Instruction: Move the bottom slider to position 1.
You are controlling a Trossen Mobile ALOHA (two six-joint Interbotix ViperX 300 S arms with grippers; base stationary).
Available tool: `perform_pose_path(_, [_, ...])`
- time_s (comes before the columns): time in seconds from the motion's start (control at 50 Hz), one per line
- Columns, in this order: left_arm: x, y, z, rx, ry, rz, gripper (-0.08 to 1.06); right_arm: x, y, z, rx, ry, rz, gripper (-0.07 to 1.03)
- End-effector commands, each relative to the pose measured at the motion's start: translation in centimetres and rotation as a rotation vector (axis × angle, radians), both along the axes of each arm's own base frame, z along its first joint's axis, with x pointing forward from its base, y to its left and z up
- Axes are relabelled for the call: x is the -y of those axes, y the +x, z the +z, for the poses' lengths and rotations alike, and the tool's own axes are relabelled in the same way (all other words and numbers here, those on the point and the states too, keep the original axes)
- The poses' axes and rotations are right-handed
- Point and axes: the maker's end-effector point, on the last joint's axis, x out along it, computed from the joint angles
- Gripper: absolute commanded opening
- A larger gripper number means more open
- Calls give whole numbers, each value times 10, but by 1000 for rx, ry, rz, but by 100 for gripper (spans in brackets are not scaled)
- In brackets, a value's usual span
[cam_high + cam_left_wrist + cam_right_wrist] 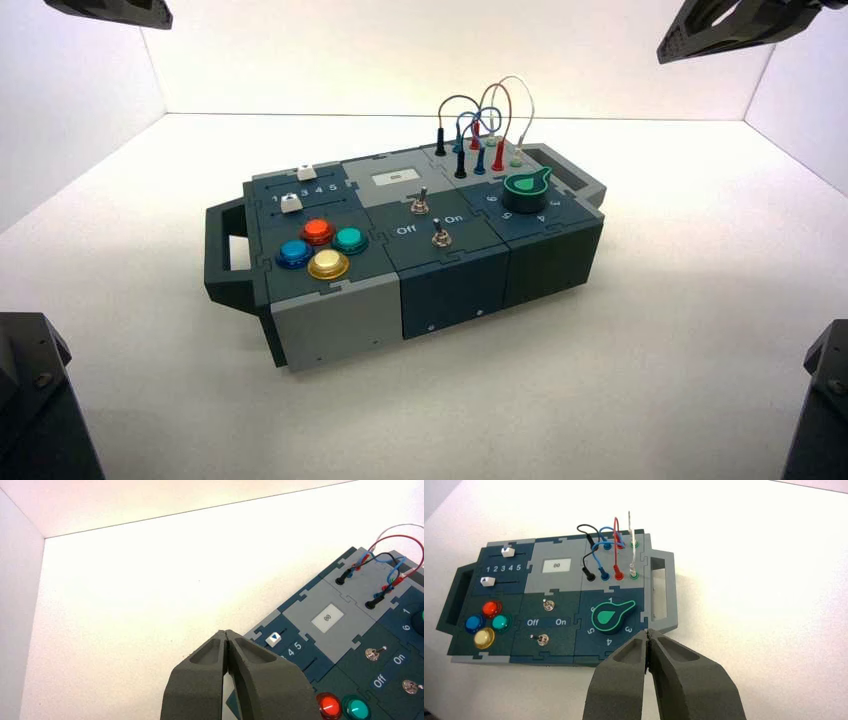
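Both arms are up and off the box (340,315), a slate-blue and grey plastic panel box w/ a handle at each end. The left gripper (226,632) has its dark fingers pressed together, nothing held, and hangs over the white table just off the box's slider corner. The right gripper (648,631) is also closed and empty, over the far end by the green pointer dial (611,616).

The bottom slider (487,581), a small white cube knob on a thin dark slot, is on the box's left panel. In the high view that's approx 10 o'clock from box centre, w/ the cluster of round coloured buttons (318,231) at its 5 o'clock. Its twin, the top slider (508,551), is on the far track, w/ the printed row 1 2 3 4 5 between the two.

Position 1 (489,569), the first white digit in that row, is at the handle end. In the right wrist view the knob looks about level w/ it, so my guess is there's little or no travel left.

How I'd do it:
- Use the left arm, it's nearer.
- Keep the fingers closed and use the tip as a pusher.
- Come down on the knob's side facing digit 5.
- Push straight along the slot toward the handle, low and slow.
- Stop at the end stop. The box is loose on the table, so a hard shove could slide it.
- Stay clear of the far knob.
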Motion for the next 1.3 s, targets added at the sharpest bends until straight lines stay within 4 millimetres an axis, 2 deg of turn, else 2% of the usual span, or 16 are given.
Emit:
perform_pose_path(0.02, [0, 6, 13, 33, -7, 4, -3, -4, 6, 14, 29, 18, 5, -2])
perform_pose_path(0.26, [1, 6, 11, 28, -10, 2, -3, -5, 5, 13, 25, 18, 5, -2])
perform_pose_path(0.42, [11, 5, 7, 0, -8, -33, -3, -5, 5, 13, 23, 20, 4, -2])
perform_pose_path(0.76, [63, -13, -13, -150, 28, -237, -3, -5, 5, 13, 24, 20, 3, -2])
perform_pose_path(1.3, [77, -9, -38, -394, 126, -283, -3, -4, 5, 13, 22, 18, 4, -2])
